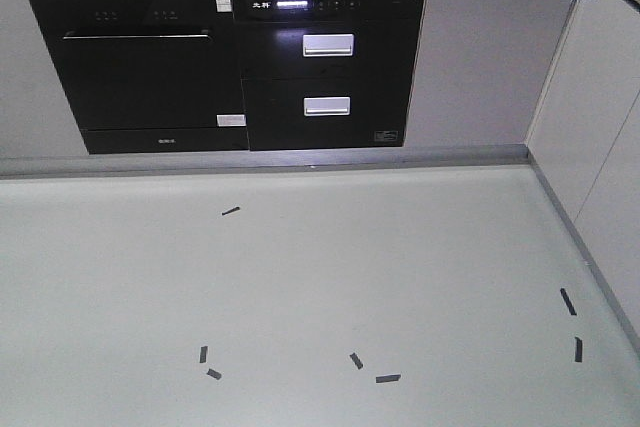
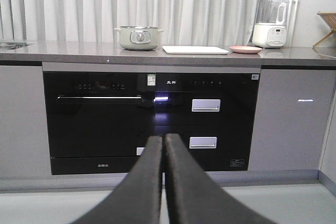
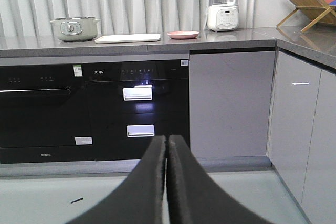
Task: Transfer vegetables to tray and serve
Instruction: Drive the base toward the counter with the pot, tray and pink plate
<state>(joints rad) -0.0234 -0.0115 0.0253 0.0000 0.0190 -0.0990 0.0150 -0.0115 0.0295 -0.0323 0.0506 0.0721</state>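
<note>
The cream-white tray [image 2: 195, 50] lies flat on the grey countertop, between a pale green pot [image 2: 138, 38] and a round pink plate [image 2: 245, 49]. The tray also shows in the right wrist view [image 3: 127, 38], with the pink plate [image 3: 183, 34] to its right. No lettuce leaves are visible from here. My left gripper [image 2: 164, 141] is shut and empty, far from the counter and pointing at the black appliances. My right gripper [image 3: 168, 141] is shut and empty too, at a similar distance. Neither gripper shows in the front view.
A black oven [image 1: 140, 67] and drawer unit [image 1: 328, 72] sit under the counter. A white blender [image 3: 223, 3] and a wooden rack [image 3: 307, 3] stand on the counter at the right. Side cabinets [image 1: 600, 147] close off the right. Black tape marks [image 1: 387, 378] lie on the floor.
</note>
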